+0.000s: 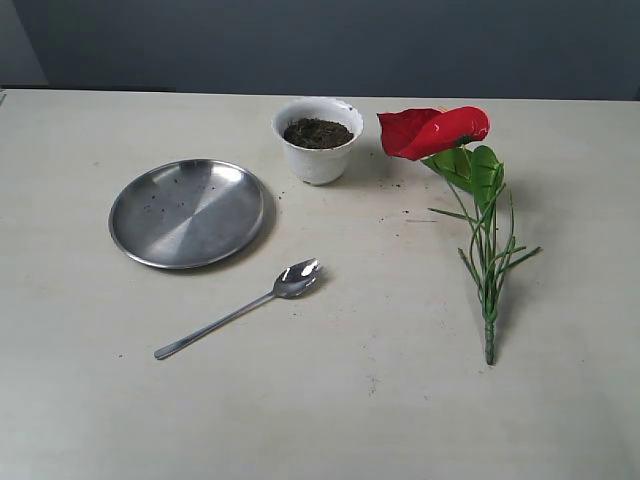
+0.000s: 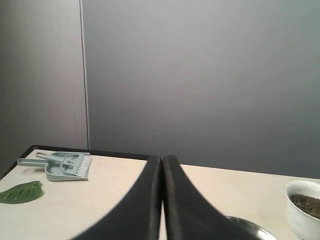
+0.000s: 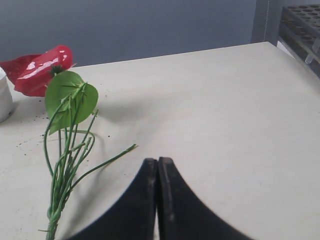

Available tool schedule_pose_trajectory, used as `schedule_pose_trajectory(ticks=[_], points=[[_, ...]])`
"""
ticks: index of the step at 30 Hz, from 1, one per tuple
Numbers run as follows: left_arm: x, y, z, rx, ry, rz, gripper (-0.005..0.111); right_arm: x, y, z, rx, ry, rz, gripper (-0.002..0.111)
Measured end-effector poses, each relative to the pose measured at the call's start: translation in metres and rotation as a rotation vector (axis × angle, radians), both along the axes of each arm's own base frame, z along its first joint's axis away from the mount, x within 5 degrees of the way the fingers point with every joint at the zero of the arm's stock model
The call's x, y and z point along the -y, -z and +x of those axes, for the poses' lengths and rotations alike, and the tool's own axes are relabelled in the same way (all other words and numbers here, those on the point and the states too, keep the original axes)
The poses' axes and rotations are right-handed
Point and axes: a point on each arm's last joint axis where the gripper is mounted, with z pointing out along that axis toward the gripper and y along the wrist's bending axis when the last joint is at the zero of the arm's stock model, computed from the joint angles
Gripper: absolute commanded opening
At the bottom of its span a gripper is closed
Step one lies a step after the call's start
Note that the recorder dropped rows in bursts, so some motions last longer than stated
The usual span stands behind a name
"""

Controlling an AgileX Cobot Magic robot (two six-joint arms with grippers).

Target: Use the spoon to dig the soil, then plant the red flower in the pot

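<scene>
Dark soil (image 1: pixel 318 132) fills the white scalloped pot (image 1: pixel 317 160) at the back middle of the table. The silver spoon (image 1: pixel 240 309) lies in front of it, bowl toward the pot. To the right lies the red flower (image 1: pixel 434 131) on its side, its green stem (image 1: pixel 488 290) pointing to the front. Neither arm shows in the exterior view. My left gripper (image 2: pixel 162 159) is shut and empty, with the pot (image 2: pixel 303 210) off to one side. My right gripper (image 3: pixel 158 162) is shut and empty too, beside the red flower (image 3: pixel 44 70) and its stem (image 3: pixel 62 170).
A round steel plate (image 1: pixel 187 212) lies left of the pot, with crumbs on it. Loose soil crumbs dot the table near the flower. A pale blue dustpan with brush (image 2: pixel 62 165) and a green leaf (image 2: pixel 21 192) lie at the table's far corner. A rack (image 3: pixel 302 27) stands past the right edge.
</scene>
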Motion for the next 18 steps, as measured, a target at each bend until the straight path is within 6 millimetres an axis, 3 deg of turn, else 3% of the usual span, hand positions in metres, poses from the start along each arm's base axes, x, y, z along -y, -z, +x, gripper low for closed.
schedule_pose_trajectory(ticks=[18], points=[[0.0022,0.0022,0.0003,-0.009,0.022,-0.077,0.0,0.0,0.0,0.0,0.0,0.0,0.0,0.0]])
